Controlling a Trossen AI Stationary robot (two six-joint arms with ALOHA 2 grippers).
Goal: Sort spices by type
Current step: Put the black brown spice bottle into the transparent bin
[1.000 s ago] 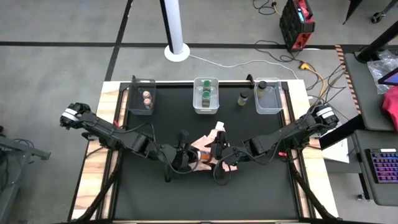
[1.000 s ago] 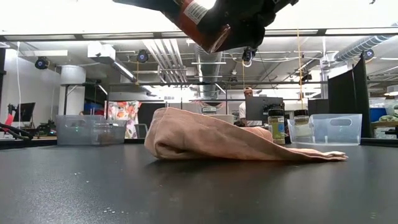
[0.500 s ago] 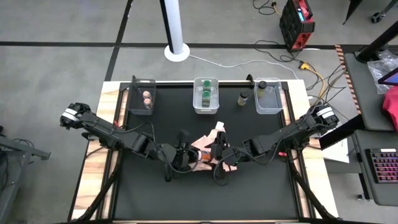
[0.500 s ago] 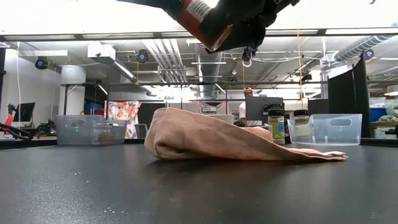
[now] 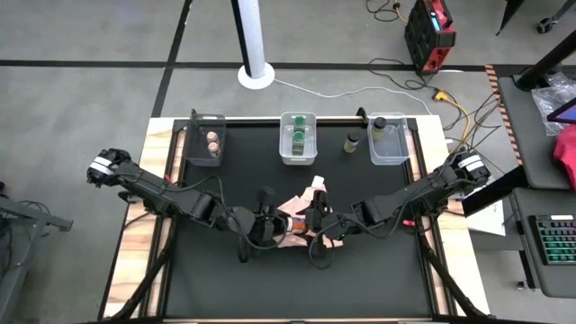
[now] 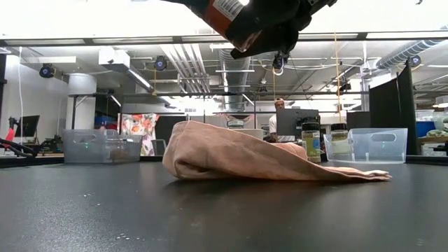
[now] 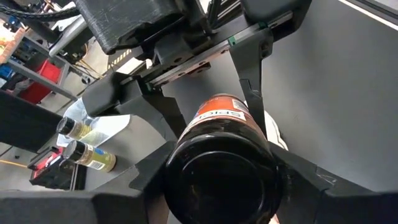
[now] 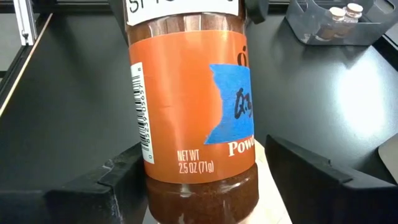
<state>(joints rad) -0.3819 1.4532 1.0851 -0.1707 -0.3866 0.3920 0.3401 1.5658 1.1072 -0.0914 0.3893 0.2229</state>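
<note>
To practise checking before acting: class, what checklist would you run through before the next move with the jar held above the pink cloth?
1. Left claw grips the orange-labelled jar: ok.
2. Right claw has a finger on each side of the jar: ok.
3. Right claw closed on the jar: not ok, a gap shows beside one finger.
4. Jar lifted off the pink cloth: ok.
5. Right bin holds the same spice: cannot tell.
6. Dark-lidded jar put away: not ok, it stands outside the bins.
</note>
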